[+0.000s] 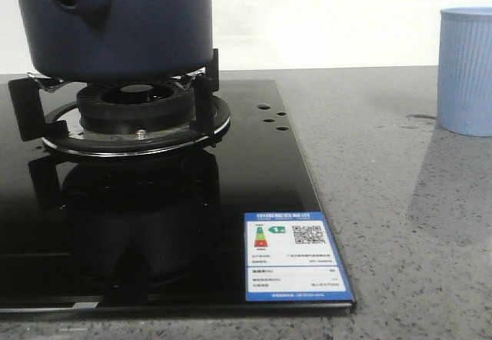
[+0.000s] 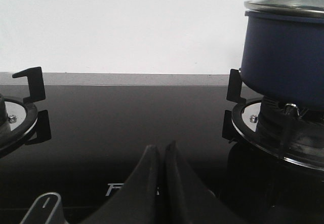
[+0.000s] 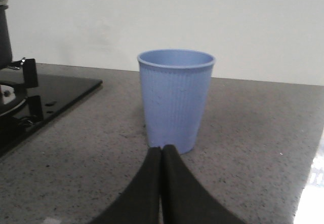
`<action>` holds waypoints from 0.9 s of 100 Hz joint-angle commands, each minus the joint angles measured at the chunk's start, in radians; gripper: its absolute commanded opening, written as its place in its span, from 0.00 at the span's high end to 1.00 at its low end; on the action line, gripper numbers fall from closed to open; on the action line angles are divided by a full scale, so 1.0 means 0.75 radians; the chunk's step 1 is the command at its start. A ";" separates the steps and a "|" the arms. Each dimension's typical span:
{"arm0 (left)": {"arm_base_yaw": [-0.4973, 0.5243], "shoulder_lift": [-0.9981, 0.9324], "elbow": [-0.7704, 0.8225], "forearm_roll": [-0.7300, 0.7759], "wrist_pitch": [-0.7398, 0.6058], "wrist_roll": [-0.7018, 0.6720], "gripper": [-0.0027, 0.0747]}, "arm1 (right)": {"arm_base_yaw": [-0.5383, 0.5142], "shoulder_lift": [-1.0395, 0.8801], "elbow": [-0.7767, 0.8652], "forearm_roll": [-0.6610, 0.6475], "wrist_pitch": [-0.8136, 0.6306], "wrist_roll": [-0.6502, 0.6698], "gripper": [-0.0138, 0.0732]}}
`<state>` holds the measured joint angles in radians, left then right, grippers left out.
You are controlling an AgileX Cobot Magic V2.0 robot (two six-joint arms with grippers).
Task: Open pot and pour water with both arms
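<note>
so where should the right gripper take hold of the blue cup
Around the ribbed wall of the cup, mid-height, coming in level from the front. It stands upright and apart on the counter, has no handle, and the right gripper already faces it, fingers closed.

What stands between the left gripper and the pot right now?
Nothing visible. In the left wrist view, only bare black stove glass lies between the shut left gripper and the pot, which sits lidded on its burner.

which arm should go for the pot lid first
Left, probably. The left gripper, shut and empty, looks over the black stove with the pot and its lid close by. The right gripper faces the light blue cup, away from the stove.
</note>
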<state>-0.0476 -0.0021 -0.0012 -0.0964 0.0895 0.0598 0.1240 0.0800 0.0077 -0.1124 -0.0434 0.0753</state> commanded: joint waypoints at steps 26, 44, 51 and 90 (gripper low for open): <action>0.003 -0.032 0.018 -0.004 -0.104 -0.015 0.99 | -0.139 -0.148 0.026 0.009 0.159 -0.023 0.91; 0.003 -0.032 0.018 -0.004 -0.104 -0.015 0.99 | -0.144 -0.148 0.026 0.009 0.142 -0.023 0.91; 0.003 -0.032 0.018 -0.004 -0.104 -0.015 0.99 | -0.144 -0.148 0.026 0.009 0.141 -0.023 0.91; 0.003 -0.032 0.018 -0.004 -0.104 -0.015 0.99 | -0.144 -0.148 0.026 0.009 0.141 -0.023 0.91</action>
<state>-0.0476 -0.0021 -0.0012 -0.0964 0.0895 0.0598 0.0228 -0.0077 0.0095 -0.1048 0.1444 0.0705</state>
